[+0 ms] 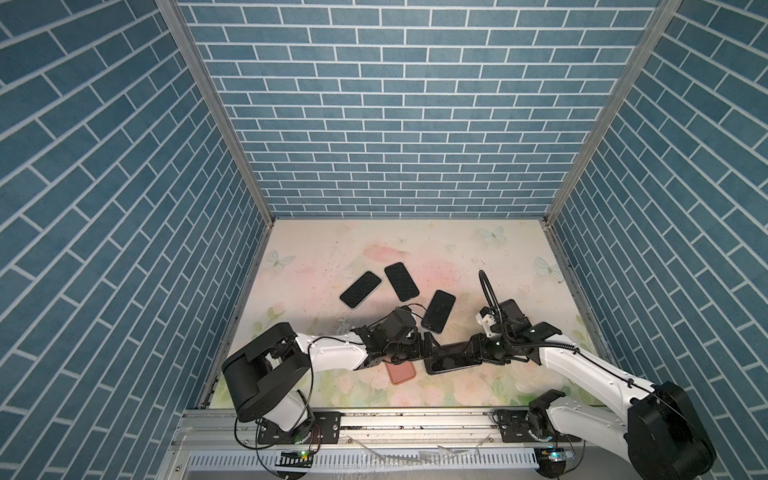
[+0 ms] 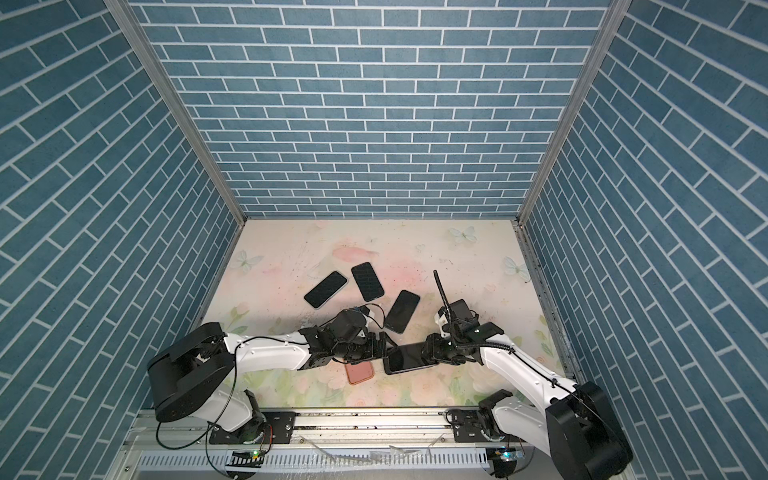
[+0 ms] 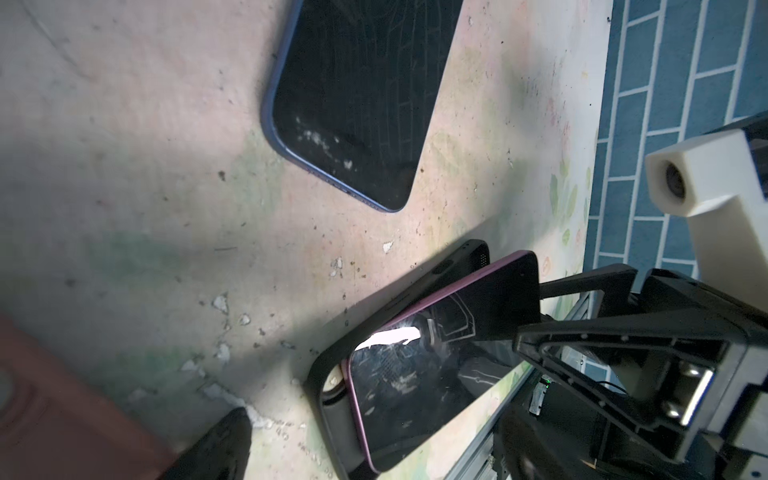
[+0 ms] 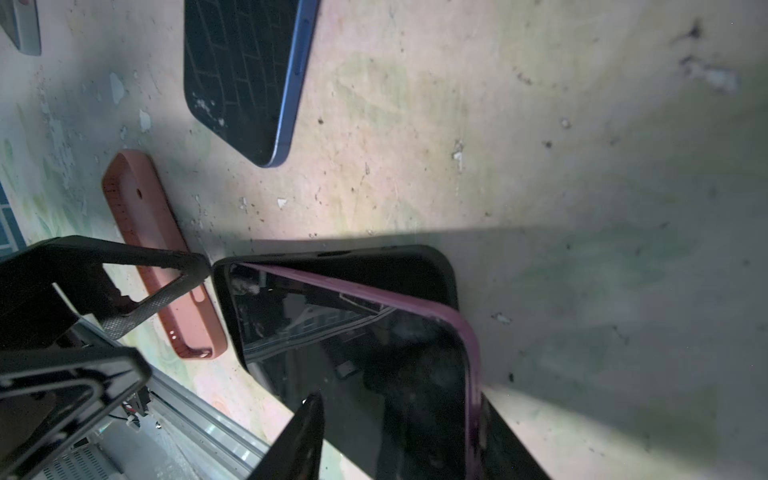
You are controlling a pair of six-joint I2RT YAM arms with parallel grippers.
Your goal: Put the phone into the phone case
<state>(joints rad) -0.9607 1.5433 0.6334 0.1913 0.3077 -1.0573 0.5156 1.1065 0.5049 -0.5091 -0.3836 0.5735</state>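
Floral tabletop (image 1: 415, 249), blue brick walls (image 1: 395, 124), phone case (image 4: 374, 266)

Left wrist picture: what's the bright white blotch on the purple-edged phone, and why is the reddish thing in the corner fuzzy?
Left wrist view: the blotch is glare, light mirrored in the purple phone's screen; the pink case probably sits too near the lens to focus. Right wrist view: a hard-edged shadow darkens the table around that phone. Both top views: the brick walls splay outward, wide-lens distortion.
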